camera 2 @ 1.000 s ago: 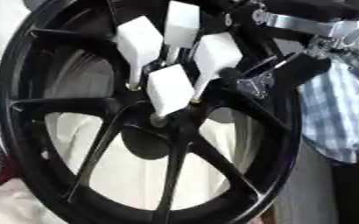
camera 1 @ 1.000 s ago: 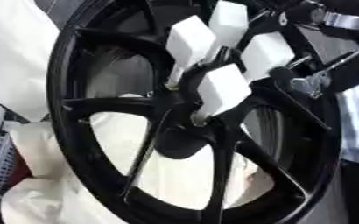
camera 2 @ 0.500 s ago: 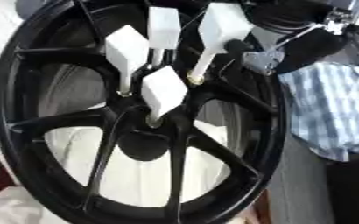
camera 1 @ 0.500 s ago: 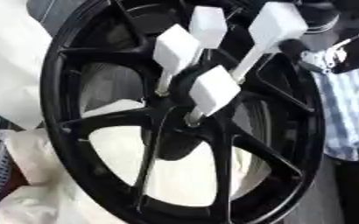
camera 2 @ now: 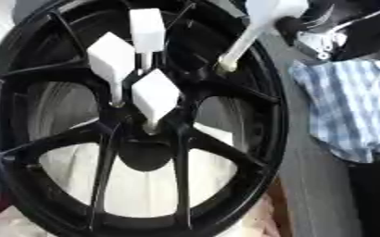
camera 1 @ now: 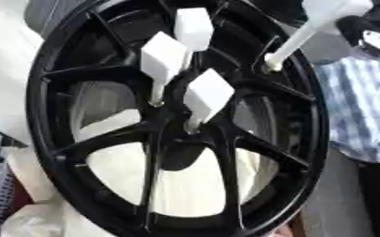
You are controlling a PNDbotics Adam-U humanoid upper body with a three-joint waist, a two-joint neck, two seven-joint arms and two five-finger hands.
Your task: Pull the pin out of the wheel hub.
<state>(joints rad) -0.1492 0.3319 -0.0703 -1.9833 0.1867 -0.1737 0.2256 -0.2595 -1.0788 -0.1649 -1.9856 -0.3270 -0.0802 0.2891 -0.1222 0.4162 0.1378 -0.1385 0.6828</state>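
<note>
A black spoked wheel [camera 1: 79,152] lies flat and fills both views. Three white pins with block-shaped heads stick out of its hub: one at the upper left [camera 1: 162,58], one at the top [camera 1: 193,28] and one nearest the centre [camera 1: 207,94]. A fourth white pin [camera 1: 294,41] hangs clear of the hub at the upper right, its tip over the rim's inner edge. My right hand [camera 2: 339,28], black and silver, is shut on that pin's head at the top right corner. My left hand does not show.
A blue-and-white checked cloth [camera 2: 351,106] hangs just right of the wheel. White sheeting [camera 1: 31,166] lies behind and below the wheel on the left. A grey strip of floor [camera 2: 307,185] runs along the right side.
My right hand has drawn the fourth pin up and to the right, out from among the other three and away from the hub. The whole picture has also shifted.
</note>
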